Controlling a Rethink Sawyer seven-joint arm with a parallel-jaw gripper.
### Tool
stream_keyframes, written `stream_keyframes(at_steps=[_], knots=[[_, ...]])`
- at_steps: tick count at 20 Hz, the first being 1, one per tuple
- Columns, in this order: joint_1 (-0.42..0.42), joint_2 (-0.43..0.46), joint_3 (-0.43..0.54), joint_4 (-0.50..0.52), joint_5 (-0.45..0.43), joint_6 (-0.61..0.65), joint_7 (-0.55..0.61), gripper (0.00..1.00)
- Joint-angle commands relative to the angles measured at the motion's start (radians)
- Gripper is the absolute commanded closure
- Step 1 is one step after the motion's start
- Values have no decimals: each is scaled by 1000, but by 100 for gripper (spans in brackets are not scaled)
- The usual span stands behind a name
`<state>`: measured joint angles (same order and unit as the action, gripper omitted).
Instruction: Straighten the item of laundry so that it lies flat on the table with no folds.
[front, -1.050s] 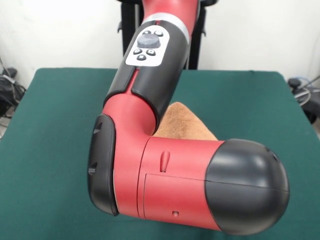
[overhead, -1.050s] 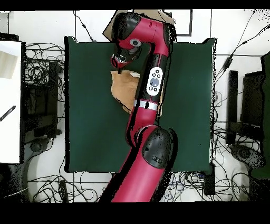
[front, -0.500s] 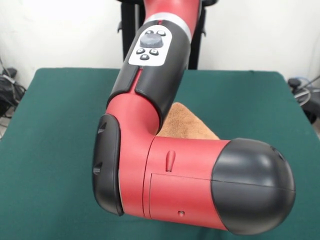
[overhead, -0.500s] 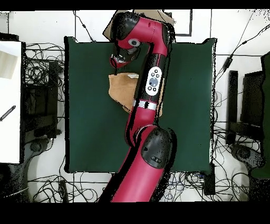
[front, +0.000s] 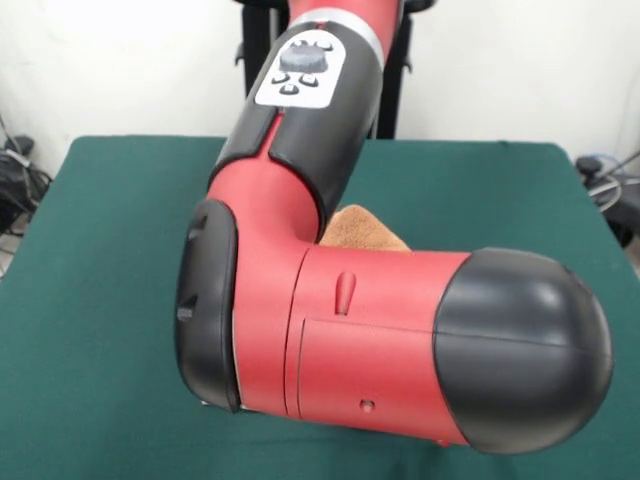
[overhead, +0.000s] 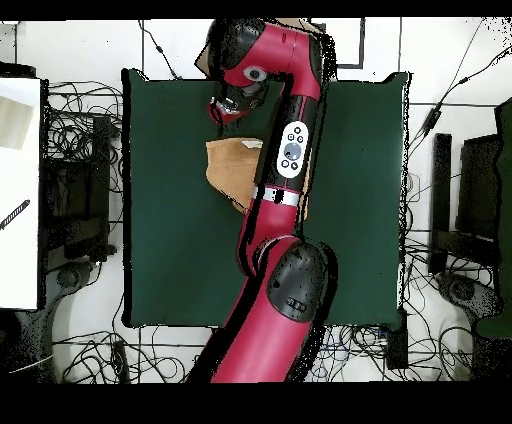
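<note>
The green table (overhead: 170, 200) spreads wide under everything, far larger than anything on it. The red and black arm (overhead: 285, 170) reaches across it from the base and, seen from the front, its bulky elbow (front: 390, 350) blocks most of the scene. The gripper (overhead: 226, 110) hangs above the cloth, but I cannot tell whether its jaws are apart or together. Just beside the jaws, toward the robot's base, lies the orange-tan towel (overhead: 228, 172), partly tucked under the arm, only a rumpled corner (front: 362, 229) showing from the front. No containers here.
</note>
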<state>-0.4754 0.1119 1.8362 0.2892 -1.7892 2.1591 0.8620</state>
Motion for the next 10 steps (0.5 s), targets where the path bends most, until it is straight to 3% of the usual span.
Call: stream_keyframes(at_steps=[1, 10], knots=[[18, -75, -73, -82, -134, 112, 170, 0], [9, -104, -14, -94, -225, 172, 128, 0]])
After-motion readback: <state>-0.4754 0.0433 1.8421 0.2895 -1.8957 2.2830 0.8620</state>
